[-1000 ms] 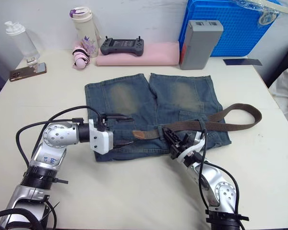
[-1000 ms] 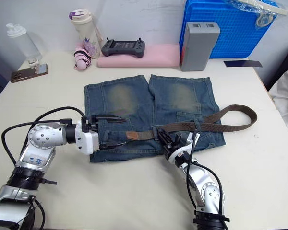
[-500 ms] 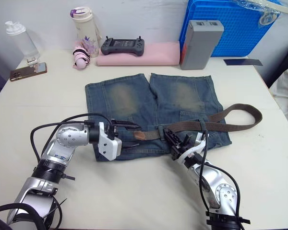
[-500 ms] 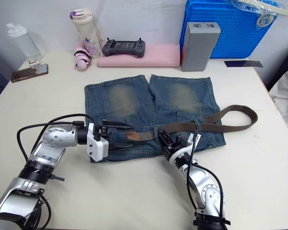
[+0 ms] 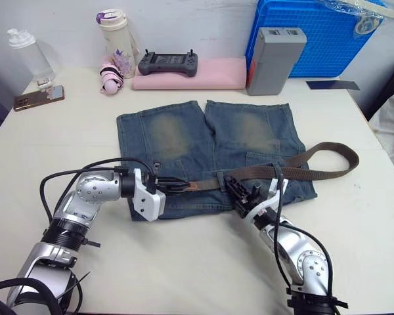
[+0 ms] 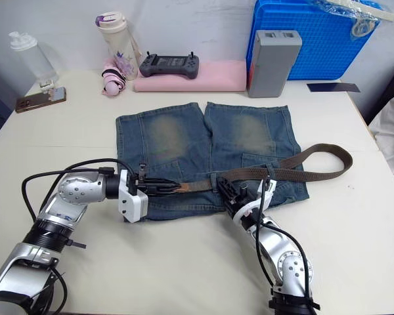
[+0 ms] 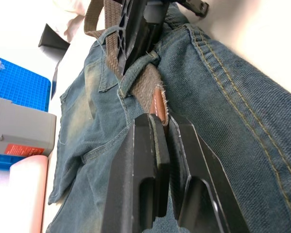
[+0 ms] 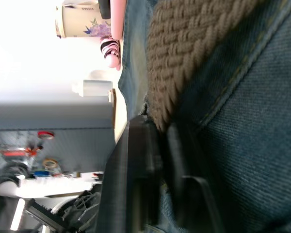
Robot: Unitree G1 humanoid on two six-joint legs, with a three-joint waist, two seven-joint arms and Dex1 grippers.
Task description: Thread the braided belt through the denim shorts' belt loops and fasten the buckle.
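Note:
The denim shorts (image 5: pixel 184 131) lie flat mid-table, waistband toward me. The braided belt (image 5: pixel 315 174) runs along the waistband and loops off past the shorts' right side. My left gripper (image 5: pixel 184 186) lies on the waistband, shut on the belt's brown leather tip (image 7: pixel 159 103). Just beyond that tip, the belt passes under one of the belt loops (image 7: pixel 138 73). My right gripper (image 5: pixel 233 186) sits at the waistband's middle, and the braided strap (image 8: pixel 184 53) runs into the narrow gap between its fingers. The buckle is hidden.
Along the far edge stand a clear bottle (image 5: pixel 26 52), a phone (image 5: pixel 38 97), a flowered tumbler (image 5: pixel 115 42), a controller (image 5: pixel 167 63) on a pink pad (image 5: pixel 210 73), a grey box (image 5: pixel 274 59) and a blue crate (image 5: pixel 315 33).
My left gripper moved right along the waistband and closed on the belt's tip. My right gripper stayed at the belt.

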